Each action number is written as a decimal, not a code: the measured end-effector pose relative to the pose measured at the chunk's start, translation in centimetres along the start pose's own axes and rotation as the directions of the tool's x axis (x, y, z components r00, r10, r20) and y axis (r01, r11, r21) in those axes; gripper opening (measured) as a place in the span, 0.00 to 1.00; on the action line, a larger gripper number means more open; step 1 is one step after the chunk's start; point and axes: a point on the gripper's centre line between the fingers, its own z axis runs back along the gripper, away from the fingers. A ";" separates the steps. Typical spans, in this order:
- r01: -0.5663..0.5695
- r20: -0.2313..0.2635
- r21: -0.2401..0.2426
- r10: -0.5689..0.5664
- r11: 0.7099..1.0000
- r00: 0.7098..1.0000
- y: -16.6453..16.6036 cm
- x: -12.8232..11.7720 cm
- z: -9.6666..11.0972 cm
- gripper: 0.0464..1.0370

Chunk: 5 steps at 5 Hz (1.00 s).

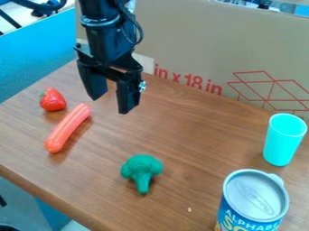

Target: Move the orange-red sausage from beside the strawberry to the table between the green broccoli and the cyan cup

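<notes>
Pincer: the black two-finger pincer [109, 106] hangs over the upper left part of the brown wood-grain worktop [187, 149], its fingers pointing down and set wide apart.
Nearest the pincer: a smooth orange-red toy sausage [67, 128], lying aslant on the worktop, its upper end towards the pincer.
Beside the sausage: a red toy strawberry [53, 99] with a bit of green, near the sausage's upper end and further left, apart from it.
Front middle: a dark green toy broccoli [142, 173], its stalk towards the near edge.
Right side: a plain turquoise cup [283, 140], upright, just behind a blue-labelled can [252, 200] with a silvery top, also upright.
Behind the worktop: a tan cardboard panel [181, 45] with red markings.
Left edge: a bright blue surface [36, 54].
</notes>
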 end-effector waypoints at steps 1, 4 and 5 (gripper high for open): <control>-0.006 -0.023 -0.002 0.006 1.000 1.000 0.2 -0.3 -0.5 0.96; -0.227 0.031 0.165 0.225 0.960 0.974 11.6 -1.8 -0.5 0.96; -0.325 0.051 0.160 0.321 0.932 0.946 13.4 -1.4 -2.6 0.96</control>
